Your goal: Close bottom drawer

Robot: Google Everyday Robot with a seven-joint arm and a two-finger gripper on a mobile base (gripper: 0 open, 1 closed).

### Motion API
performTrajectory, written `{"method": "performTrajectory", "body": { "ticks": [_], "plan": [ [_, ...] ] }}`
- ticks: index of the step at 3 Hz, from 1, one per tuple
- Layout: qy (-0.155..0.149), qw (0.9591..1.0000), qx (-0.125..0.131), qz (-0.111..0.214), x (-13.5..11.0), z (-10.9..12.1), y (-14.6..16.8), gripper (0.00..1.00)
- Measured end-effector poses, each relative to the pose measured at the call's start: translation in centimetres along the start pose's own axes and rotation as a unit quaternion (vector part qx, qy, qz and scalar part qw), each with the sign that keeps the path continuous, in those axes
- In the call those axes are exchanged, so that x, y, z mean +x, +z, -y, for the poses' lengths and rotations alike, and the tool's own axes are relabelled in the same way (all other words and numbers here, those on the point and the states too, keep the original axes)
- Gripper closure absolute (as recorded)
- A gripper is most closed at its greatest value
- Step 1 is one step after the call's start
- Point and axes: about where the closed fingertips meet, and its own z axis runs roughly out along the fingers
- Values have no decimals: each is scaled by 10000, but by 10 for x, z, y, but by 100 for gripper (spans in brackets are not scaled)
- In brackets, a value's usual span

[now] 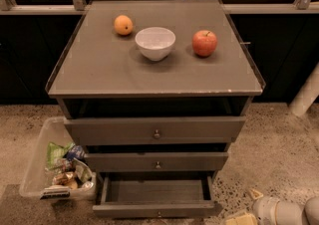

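The desk [99, 72] fills the middle of the frame, with its bottom drawer [149, 211] pulled out at lower centre. In the lower right corner the gripper [244, 208] sits just beside that drawer's right end; it is fully open. On the desk a white bowl [155, 43] stands between an orange [123, 25] and a red apple [205, 43].

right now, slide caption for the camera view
Bottom drawer stands open; gripper low near its right front corner
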Motion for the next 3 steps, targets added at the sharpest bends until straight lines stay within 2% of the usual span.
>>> {"method": "performTrajectory", "body": {
  "ticks": [1,3],
  "plan": [
    [372,9980,-486,142,38,15,39,0],
    [1042,9878,-1137,225,107,31,116,0]
  ]
}}
